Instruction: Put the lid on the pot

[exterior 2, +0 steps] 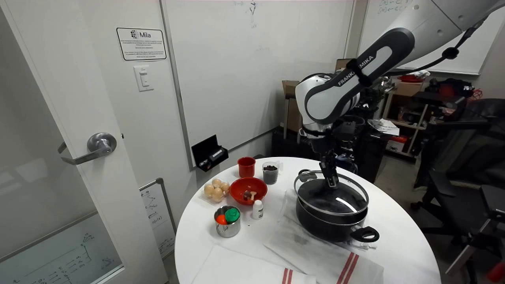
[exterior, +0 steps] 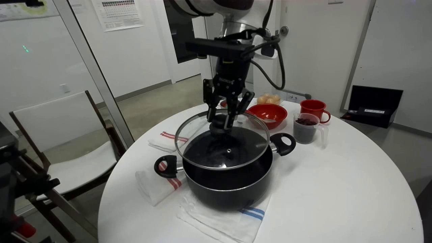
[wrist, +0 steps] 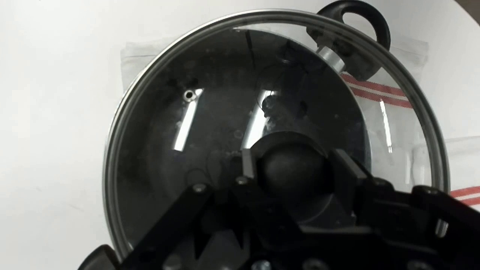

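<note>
Lid (exterior: 225,143) and pot (exterior: 233,199) aren't lined up, from where I stand: in an exterior view the lid sits off-centre over the opening, dark interior showing between the near edges. Whether the far rims touch I can't tell. The tool (exterior: 220,121) has the knob (wrist: 294,165) pinched between its fingers (wrist: 248,164). If lowered like this, one side could slip inside the pot or perch crooked because of that offset. The wrist view has the lid's edge overlapping a side handle (wrist: 382,32), which might snag it. A sideways shove could slide the pot too, since it sits on a cloth (exterior: 233,221) rather than the bare bench (exterior: 354,175). Nearby stand a measuring cup (exterior: 303,135), a red bowl (exterior: 275,122) and a red mug (exterior: 312,108); the cup looks likeliest to get knocked.
</note>
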Available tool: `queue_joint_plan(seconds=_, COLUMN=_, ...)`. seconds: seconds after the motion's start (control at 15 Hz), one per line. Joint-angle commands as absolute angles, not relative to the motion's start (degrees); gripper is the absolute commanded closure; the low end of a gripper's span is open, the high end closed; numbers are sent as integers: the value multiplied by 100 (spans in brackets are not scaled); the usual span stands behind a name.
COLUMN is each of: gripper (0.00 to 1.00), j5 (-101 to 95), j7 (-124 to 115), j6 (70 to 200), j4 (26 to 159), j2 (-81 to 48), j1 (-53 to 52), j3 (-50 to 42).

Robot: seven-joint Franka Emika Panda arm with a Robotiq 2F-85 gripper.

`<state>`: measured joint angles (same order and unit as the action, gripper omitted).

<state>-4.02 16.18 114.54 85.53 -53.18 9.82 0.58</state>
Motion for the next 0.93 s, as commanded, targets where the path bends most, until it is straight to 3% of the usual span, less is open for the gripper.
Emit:
queue_joint_plan(seconds=0.0, gripper=74, j5=-186, j7=1467, j6=11268, j4=8648, j2=-5250, j1=1053, j3=5)
queue_joint_plan(seconds=0.87, gripper=74, j5=-82, j7=1222, j6=11190, j4=8468, j2=-5498, j1=1089, j3=-53)
